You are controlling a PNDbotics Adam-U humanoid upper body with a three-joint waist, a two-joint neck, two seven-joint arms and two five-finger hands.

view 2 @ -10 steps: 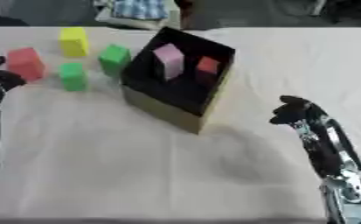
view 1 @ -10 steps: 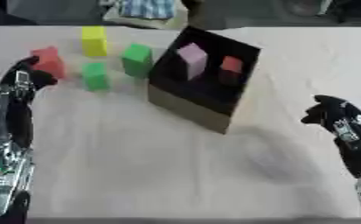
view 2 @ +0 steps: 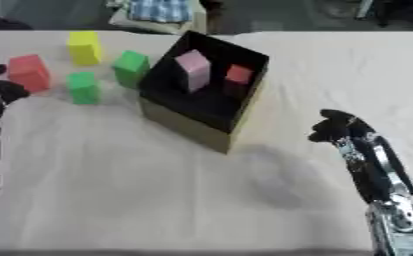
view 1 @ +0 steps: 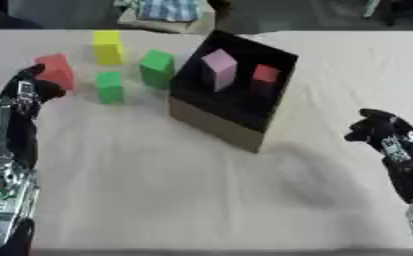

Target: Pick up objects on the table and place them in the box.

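Open black-lined cardboard box (view 1: 231, 102) near the table's (view 1: 201, 200) far edge, holding a pink block (view 1: 218, 67) and a small red block (view 1: 265, 74). Toward the far left corner stand a yellow block (view 1: 107, 47), two green blocks (view 1: 157, 67) (view 1: 110, 87) and a red block (view 2: 28, 72). Left hand (view 1: 27, 92) beside the red block, fingers indistinct; right hand (view 2: 336, 129) near the right edge, fingers open, empty.

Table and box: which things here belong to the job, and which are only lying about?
Job:
- box, holding pink block and small red block
- red block by left hand
- yellow block
- two green blocks

Lying about:
- checked cloth, beyond table
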